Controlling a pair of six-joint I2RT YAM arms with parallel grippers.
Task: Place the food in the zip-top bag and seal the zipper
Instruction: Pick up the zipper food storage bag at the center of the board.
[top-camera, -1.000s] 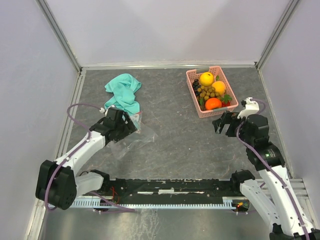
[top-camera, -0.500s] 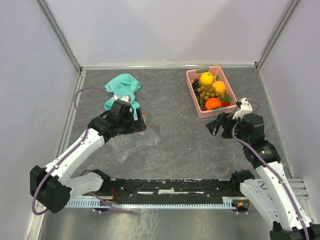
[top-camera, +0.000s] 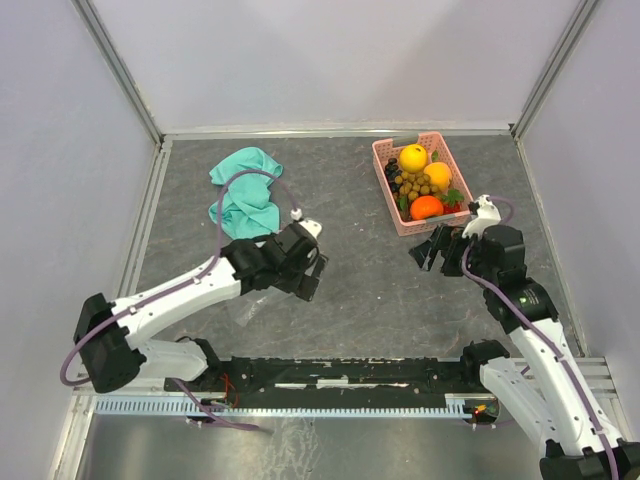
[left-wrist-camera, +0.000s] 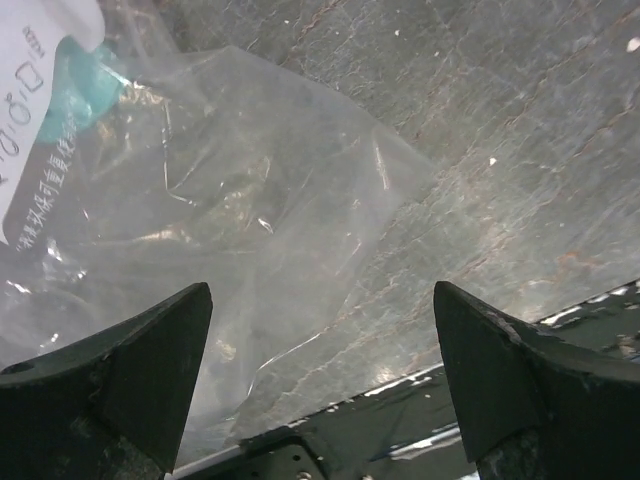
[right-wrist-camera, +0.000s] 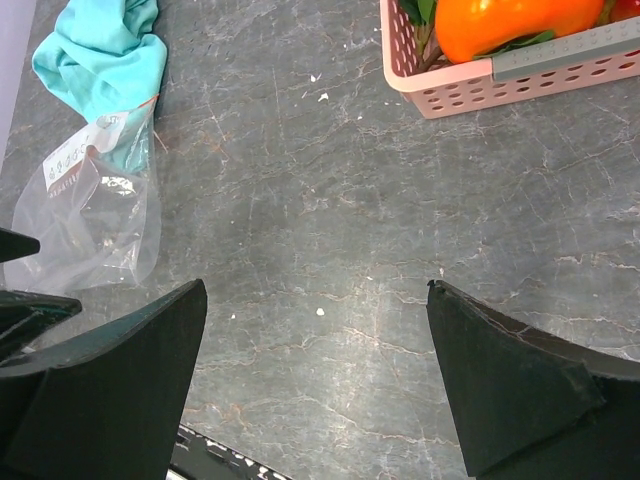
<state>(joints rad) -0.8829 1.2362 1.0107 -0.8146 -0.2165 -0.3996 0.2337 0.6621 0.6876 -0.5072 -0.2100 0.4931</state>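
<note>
**Both claws released; bag flat on table**

L gripper (left-wrist-camera: 320, 300): jaws are spread wide w/ nothing gripped, held low over the zip-top bag (left-wrist-camera: 230, 190). The bag is seen lying crumpled on the grey table (top-camera: 350, 260), its zipper (right-wrist-camera: 148, 103) at the end touching the teal cloth (top-camera: 245, 195).

R gripper (right-wrist-camera: 315, 295): jaws are likewise spread, nothing held, just beside the pink basket (top-camera: 385, 200).

Food is all kept in the basket, well apart from the bag: lemon (top-camera: 413, 157), orange fruit (top-camera: 426, 207), grape bunch (top-camera: 393, 168), berry cluster (top-camera: 417, 185), strawberry (top-camera: 452, 205).
</note>
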